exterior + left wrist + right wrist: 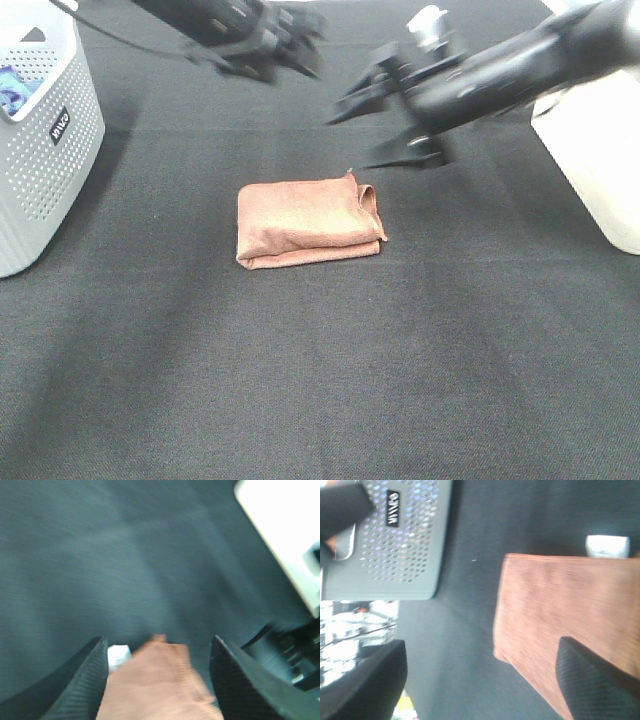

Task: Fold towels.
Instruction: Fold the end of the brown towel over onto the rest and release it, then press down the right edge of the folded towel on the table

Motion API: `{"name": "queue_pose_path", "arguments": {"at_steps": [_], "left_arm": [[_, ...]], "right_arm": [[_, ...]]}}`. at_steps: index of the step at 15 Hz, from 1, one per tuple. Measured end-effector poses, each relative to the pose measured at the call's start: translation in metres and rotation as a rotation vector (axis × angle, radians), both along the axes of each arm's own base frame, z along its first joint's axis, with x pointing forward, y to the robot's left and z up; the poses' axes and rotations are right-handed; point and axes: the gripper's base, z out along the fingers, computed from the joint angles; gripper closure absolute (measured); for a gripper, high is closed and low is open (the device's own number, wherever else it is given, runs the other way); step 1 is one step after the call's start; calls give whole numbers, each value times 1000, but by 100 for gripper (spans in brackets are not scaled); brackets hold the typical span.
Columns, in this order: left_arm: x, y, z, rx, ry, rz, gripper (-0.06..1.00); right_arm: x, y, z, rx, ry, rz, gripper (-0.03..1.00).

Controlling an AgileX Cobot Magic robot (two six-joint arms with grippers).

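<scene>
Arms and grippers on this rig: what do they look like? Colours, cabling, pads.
All black: left arm, right arm, left gripper, right gripper. Fingers taper, with finely ribbed pads. A thin black cable runs off the left arm; a white cap tops the right arm.

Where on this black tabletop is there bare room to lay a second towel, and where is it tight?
Widest: the near strip of black tabletop in front of the folded rust-brown towel. Smaller gaps flank the towel, toward the grey perforated basket and toward the white bin. Crowded behind the towel, where the open left gripper and right gripper hang.
</scene>
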Motion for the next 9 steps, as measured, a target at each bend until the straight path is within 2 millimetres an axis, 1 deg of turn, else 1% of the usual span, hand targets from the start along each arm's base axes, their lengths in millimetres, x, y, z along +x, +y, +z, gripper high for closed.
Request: {"name": "queue_pose_path", "arguments": {"at_steps": [2, 3, 4, 6, 7, 9], "left_arm": [[2, 13, 5, 17, 7, 9, 37], [2, 18, 6, 21, 12, 12, 37], [2, 19, 6, 26, 20, 8, 37], [1, 19, 5, 32, 27, 2, 37], [1, 19, 5, 32, 27, 2, 37], [1, 19, 5, 33, 31, -1, 37]], "right_arm": [[8, 12, -14, 27, -11, 43, 20], [11, 15, -26, 41, 9, 54, 20], [15, 15, -37, 42, 24, 58, 20], [16, 14, -57, 19, 52, 66, 20], [16, 14, -57, 19, 52, 66, 20], [14, 11, -64, -65, 43, 96, 20]]}}
